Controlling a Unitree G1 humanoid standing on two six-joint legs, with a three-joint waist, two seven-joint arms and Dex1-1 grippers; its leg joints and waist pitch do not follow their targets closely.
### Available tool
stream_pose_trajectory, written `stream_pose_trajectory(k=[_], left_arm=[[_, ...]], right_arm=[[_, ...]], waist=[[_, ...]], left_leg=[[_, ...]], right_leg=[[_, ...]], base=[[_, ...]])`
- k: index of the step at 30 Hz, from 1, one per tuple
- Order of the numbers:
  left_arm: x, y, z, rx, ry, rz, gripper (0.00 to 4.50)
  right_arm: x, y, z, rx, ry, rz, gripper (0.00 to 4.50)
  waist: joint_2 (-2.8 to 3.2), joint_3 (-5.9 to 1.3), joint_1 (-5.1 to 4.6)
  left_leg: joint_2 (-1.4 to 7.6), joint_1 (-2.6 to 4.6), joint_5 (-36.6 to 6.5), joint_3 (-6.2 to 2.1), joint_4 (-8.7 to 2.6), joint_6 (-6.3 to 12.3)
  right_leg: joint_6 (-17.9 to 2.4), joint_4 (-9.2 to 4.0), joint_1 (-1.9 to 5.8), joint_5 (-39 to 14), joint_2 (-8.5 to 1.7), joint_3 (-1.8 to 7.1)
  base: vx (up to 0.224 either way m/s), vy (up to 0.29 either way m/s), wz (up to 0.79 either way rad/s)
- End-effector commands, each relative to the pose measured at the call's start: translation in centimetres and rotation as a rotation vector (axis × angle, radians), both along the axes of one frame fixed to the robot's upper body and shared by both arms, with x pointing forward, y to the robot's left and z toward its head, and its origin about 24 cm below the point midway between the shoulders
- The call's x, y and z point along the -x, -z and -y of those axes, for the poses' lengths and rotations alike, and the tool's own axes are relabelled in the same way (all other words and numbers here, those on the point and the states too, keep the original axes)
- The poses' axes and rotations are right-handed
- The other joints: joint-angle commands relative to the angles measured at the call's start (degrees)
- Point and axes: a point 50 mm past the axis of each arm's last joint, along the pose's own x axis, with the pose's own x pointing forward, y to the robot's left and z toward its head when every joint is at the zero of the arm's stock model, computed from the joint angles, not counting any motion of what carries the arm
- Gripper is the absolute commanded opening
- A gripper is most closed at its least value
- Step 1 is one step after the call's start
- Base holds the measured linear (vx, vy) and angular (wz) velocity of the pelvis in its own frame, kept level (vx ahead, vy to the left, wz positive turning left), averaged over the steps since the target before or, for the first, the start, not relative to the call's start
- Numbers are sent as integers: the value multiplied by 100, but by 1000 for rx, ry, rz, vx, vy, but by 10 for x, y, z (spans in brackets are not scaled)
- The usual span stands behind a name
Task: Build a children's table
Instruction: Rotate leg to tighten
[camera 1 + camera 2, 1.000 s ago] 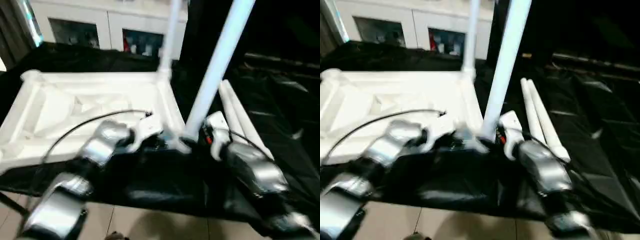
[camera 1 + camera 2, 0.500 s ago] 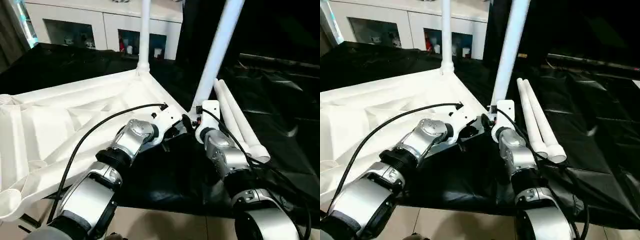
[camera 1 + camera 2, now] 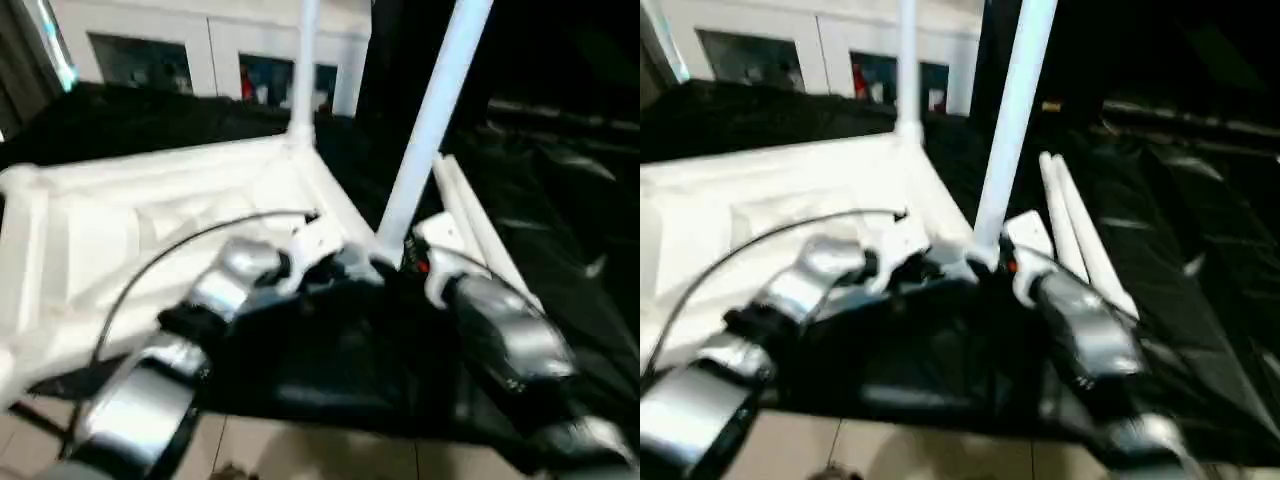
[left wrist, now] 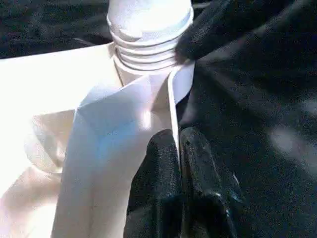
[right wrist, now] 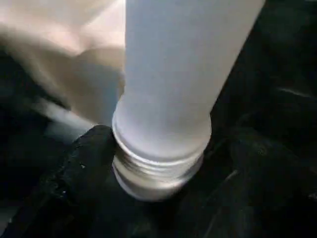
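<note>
The left gripper is pinching the thin rim of the white tabletop at its near right corner, its two black fingers pressed together with the edge caught between them. The right gripper is standing wide apart around the foot of a white tube leg, one black finger lying beside the leg's ribbed collar and the other set off on the far side; whether either finger is touching the tube cannot be told.

The tabletop is lying upside down on the black-draped table, ribbed underside facing up, and is taking up the left half of the head views. The leg between the grippers is rising steeply from the corner socket and leaning slightly toward the right. In the left wrist view its threaded end is sitting in the socket with several rings of thread showing above the rim. A second leg is standing upright in the far right corner socket. Two more legs are lying side by side on the black cloth, just right of the tabletop. White cabinets are standing behind the table.
</note>
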Motion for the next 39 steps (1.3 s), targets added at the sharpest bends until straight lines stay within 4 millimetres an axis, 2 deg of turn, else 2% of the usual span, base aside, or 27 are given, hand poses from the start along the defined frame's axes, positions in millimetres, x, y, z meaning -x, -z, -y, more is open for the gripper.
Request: stream_pose_trajectory(k=[1, 2, 3, 5, 6, 7, 8, 9, 13, 15, 16, 19, 20, 24, 25, 27, 28, 32, 33, 35, 36, 37, 38, 39], left_arm=[[10, 6, 5, -9, 104, -39, 0], [14, 4, 4, 1, 152, -41, 0], [17, 2, 4, 12, 183, -55, 0], [20, 1, 4, 17, 210, -72, 0], [23, 0, 4, 20, 230, -78, 0], [24, -1, 4, 21, 236, -77, 0], [24, -1, 4, 23, 239, -73, 0], [25, -1, 4, 25, 243, -72, 0], [25, -2, 4, 27, 244, -74, 0], [26, -2, 3, 27, 243, -75, 0], [27, -2, 3, 27, 243, -76, 0], [27, -2, 1, 27, 239, -81, 0], [27, -2, 1, 26, 238, -82, 0], [27, -2, -1, 24, 232, -87, 0], [27, -2, -2, 23, 227, -92, 0], [27, -2, -2, 22, 225, -93, 0], [27, -1, -2, 20, 216, -91, 0], [24, -1, -3, 29, 180, -92, 0], [21, -1, -2, 31, 154, -85, 0], [18, 0, -2, 32, 118, -78, 0], [11, 2, 0, 33, 34, -62, 0], [10, 2, 0, 33, 29, -61, 0], [3, 3, 5, 35, -56, -48, 0], [1, 3, 7, 36, -94, -43, 0]], right_arm=[[1, -6, 5, 16, -21, 3, 395], [4, -8, 6, 15, -57, -4, 395], [6, -9, 6, 12, -70, -7, 395], [8, -10, 6, 9, -98, -17, 395], [12, -10, 4, 13, -134, -32, 395], [13, -10, 4, 17, -151, -39, 395], [14, -9, 4, 24, -163, -44, 395], [15, -9, 4, 31, -172, -46, 395], [14, -9, 2, 17, -185, -52, 395], [14, -10, 0, 6, -196, -54, 395], [15, -10, 0, 5, -198, -54, 378], [15, -9, -2, -5, -209, -60, 378], [16, -9, -3, -7, -211, -63, 350], [16, -6, -4, -9, -208, -68, 336], [16, -5, -4, -12, -202, -70, 311], [16, -5, -4, -12, -200, -70, 299], [15, -4, -4, -21, -180, -69, 292], [12, -1, -4, -42, -108, -61, 278], [10, 1, -4, -55, -77, -61, 276], [9, 4, -6, -72, -41, -62, 276], [5, 10, -10, -103, 39, -67, 275], [5, 10, -10, -105, 44, -68, 275], [0, 16, -14, -126, 136, -75, 275], [-2, 18, -16, -134, 179, -79, 275]], waist=[[31, -363, 16], [33, -361, 13], [-2, -357, 14], [23, -362, 18], [-10, -357, 15], [3, -361, 21], [-20, -359, 18], [1, -357, 33], [-36, -356, 59], [-35, -357, 60], [-35, -359, 59], [-39, -365, 65], [-39, -361, 61], [-39, -366, 59], [-29, -364, 61], [-35, -363, 57], [-1, -363, 62], [-18, -365, 42], [19, -367, 40], [1, -366, 23], [0, -361, 14], [65, -354, 23], [42, -366, 21], [41, -362, 16]], left_leg=[[386, 105, -1689, -191, -445, 82], [387, 102, -1746, -197, -444, 31], [394, 101, -1750, -193, -447, 24], [398, 101, -1728, -198, -446, 4], [399, 93, -1686, -194, -447, 12], [404, 95, -1660, -197, -446, 7], [402, 94, -1623, -189, -443, 23], [396, 107, -1616, -183, -437, 21], [390, 104, -1598, -184, -434, -6], [389, 98, -1564, -186, -432, -2], [386, 92, -1547, -187, -429, 3], [387, 92, -1440, -181, -420, 33], [385, 92, -1437, -181, -422, 37], [379, 85, -1413, -181, -416, 36], [378, 85, -1426, -182, -417, 30], [376, 90, -1471, -182, -418, 5], [379, 94, -1484, -190, -423, -6], [371, 89, -1498, -189, -424, -47], [374, 98, -1527, -195, -428, -76], [369, 102, -1599, -192, -428, -101], [361, 104, -1631, -185, -426, -123], [358, 117, -1713, -194, -434, -159], [361, 114, -1763, -215, -441, -220], [358, 136, -1862, -211, -442, -265]], right_leg=[[-1077, -476, 247, -1503, -434, 307], [-1097, -473, 239, -1575, -442, 307], [-1095, -474, 239, -1601, -441, 310], [-1134, -454, 228, -1566, -445, 312], [-1142, -450, 233, -1496, -438, 312], [-1152, -436, 237, -1462, -445, 313], [-1151, -438, 235, -1433, -441, 310], [-1154, -440, 222, -1464, -445, 314], [-1091, -449, 221, -1587, -447, 312], [-1071, -445, 225, -1573, -448, 311], [-1071, -439, 230, -1558, -447, 311], [-1097, -423, 233, -1440, -446, 311], [-1096, -425, 230, -1443, -440, 310], [-1084, -424, 235, -1449, -444, 309], [-1082, -426, 233, -1462, -443, 309], [-1072, -430, 233, -1522, -441, 307], [-1072, -427, 230, -1528, -443, 307], [-1081, -430, 231, -1521, -441, 305], [-1083, -426, 226, -1532, -441, 305], [-1078, -444, 220, -1582, -441, 306], [-1063, -451, 210, -1645, -431, 305], [-1066, -459, 190, -1714, -438, 309], [-1043, -461, 214, -1769, -442, 296], [-1037, -477, 181, -1855, -444, 299]], base=[[0, 0, 0], [0, 0, 0], [0, 0, 0], [0, 0, 0], [0, 0, 0], [0, 0, 0], [0, 0, 0], [0, 0, 0], [0, 0, 0], [0, 0, 0], [0, 0, 0], [0, 0, 0], [0, 0, 0], [0, 0, 0], [0, 0, 0], [0, 0, 0], [0, 0, 0], [0, 0, 0], [0, 0, 0], [0, 0, 0], [0, 0, 0], [0, 0, 0], [0, 0, 0], [0, 0, 0]])
